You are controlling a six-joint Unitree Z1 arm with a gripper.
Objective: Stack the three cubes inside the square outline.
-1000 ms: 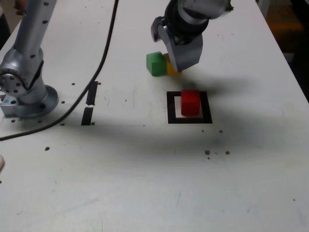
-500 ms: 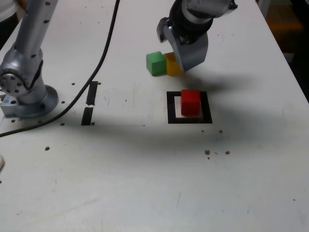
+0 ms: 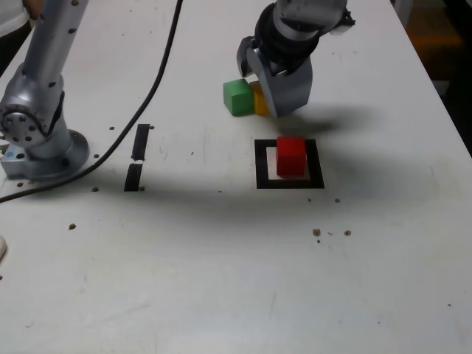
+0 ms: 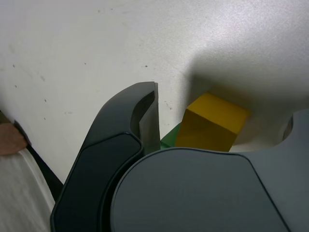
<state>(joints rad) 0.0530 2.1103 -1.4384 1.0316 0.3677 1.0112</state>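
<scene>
White flat tabletop [image 3: 192, 273], filling most of the exterior view. Silver-grey jointed robot arm [image 3: 37, 96], along the upper left. Grey curved-jaw gripper [image 3: 263, 87], upper centre, spread open above the cubes, grasping nothing. Square black tape outline [image 3: 262, 166], right of centre. Solid red cube [image 3: 291, 157], inside it. Solid green cube [image 3: 237, 97], upper centre. Solid yellow cube [image 3: 259, 100], just beside the green one, partly hidden by the gripper.

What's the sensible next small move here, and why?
Probably lower the open gripper around the yellow cube: that cube sits between the parted jaws, ungripped, beside the green cube, while the red cube already stands inside the square outline.
</scene>
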